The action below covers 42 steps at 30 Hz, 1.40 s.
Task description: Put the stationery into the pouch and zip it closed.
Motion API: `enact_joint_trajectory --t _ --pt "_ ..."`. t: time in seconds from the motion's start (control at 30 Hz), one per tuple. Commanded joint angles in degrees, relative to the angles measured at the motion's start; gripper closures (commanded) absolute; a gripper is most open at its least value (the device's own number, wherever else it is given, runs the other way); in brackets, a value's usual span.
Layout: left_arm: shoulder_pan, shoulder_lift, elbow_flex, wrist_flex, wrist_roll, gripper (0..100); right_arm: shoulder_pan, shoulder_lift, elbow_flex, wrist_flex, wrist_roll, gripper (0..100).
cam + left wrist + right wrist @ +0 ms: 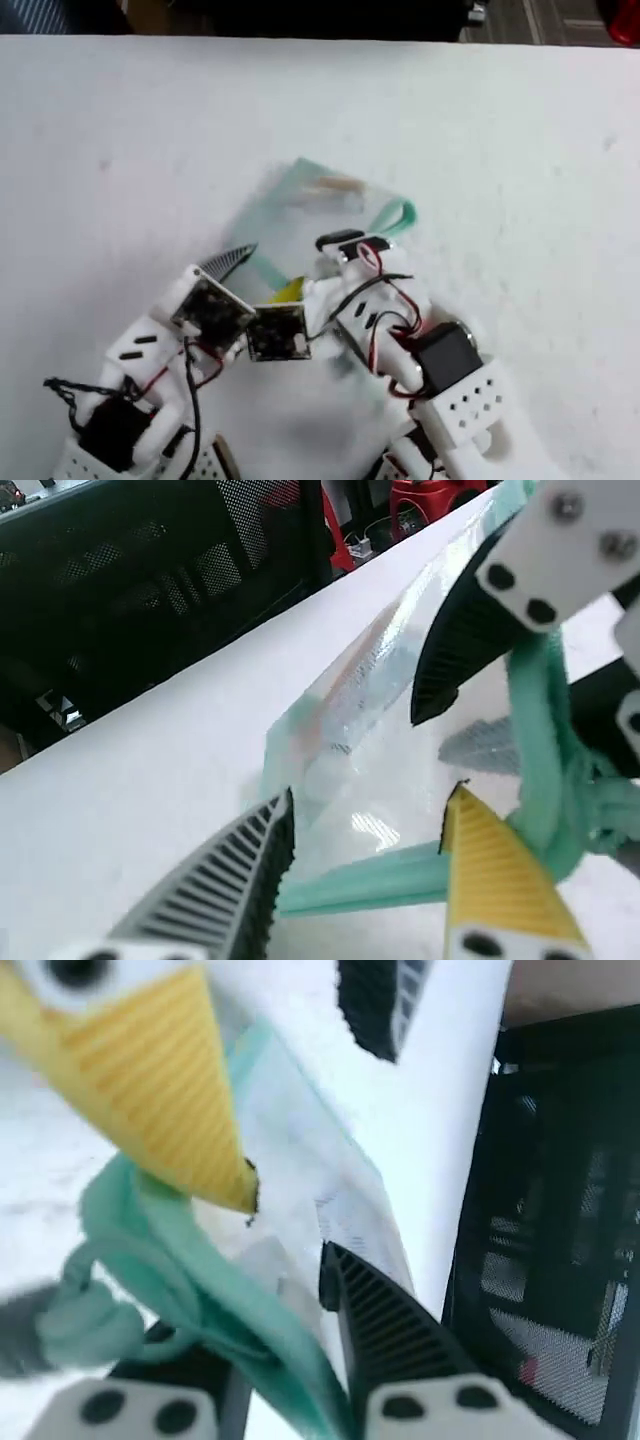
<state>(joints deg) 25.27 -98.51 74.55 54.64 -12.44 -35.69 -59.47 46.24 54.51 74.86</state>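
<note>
As wrist views reveal, left gripper (pixel 370 808) gapes astride the pouch (pixel 365 715), right gripper (pixel 258 1322) clamping its strap (pixel 200 1290).

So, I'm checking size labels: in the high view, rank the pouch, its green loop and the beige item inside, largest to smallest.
1. pouch, clearly largest.
2. green loop and beige item: they look alike in size, so I leave them unranked.
</note>
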Motion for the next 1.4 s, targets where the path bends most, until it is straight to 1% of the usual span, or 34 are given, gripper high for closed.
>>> enact_joint_trajectory --t 0.0,0.1,0.27,0.33,0.43,0.6,0.67,0.9,0.97,1.1,1.2,1.27,1.37 --pt "2.95 0.57 -4.66 4.66 3.87 73 0.4 -1.63 -0.09 -7.96 -4.13 98.3" --pt "1.01 0.48 -4.75 4.84 4.13 73 0.4 -1.63 1.05 -10.42 -6.51 98.3" --pt "-5.93 0.48 -6.42 4.66 4.31 73 2.86 -1.63 0.97 -15.34 -12.84 98.3" --pt "-7.34 0.48 -6.95 4.66 6.07 73 3.82 -1.63 1.05 -17.1 -16.09 98.3" --pt "-7.43 0.48 -6.86 4.66 8.97 73 3.3 -1.19 1.32 -17.45 -21.1 98.3" --pt "-7.43 0.48 -6.86 4.66 9.05 73 1.19 -1.36 1.32 -17.45 -30.59 98.3" --pt "-7.43 0.48 -6.86 4.66 9.14 73 0.31 -1.36 1.32 -17.36 -32.79 98.3" --pt "-7.78 0.48 -7.12 4.66 9.32 73 -4.09 -1.1 5.1 -17.54 -33.67 98.3" --pt "-7.87 0.48 -7.12 4.66 9.41 73 -3.91 -1.19 6.42 -18.42 -33.58 98.3" --pt "-7.87 0.48 -8.09 5.01 9.32 73 -1.19 -1.19 10.37 -21.23 -33.23 98.3" --pt "-7.78 0.48 -9.05 5.01 9.41 73 -1.27 -1.19 13.19 -22.55 -33.49 98.3" --pt "-7.16 0.48 -8.79 4.84 9.32 73 -2.42 -1.19 13.98 -23.6 -33.58 98.3" --pt "-3.47 0.48 -8.7 5.45 9.14 73 -3.56 -1.1 14.07 -24.48 -33.67 98.3"
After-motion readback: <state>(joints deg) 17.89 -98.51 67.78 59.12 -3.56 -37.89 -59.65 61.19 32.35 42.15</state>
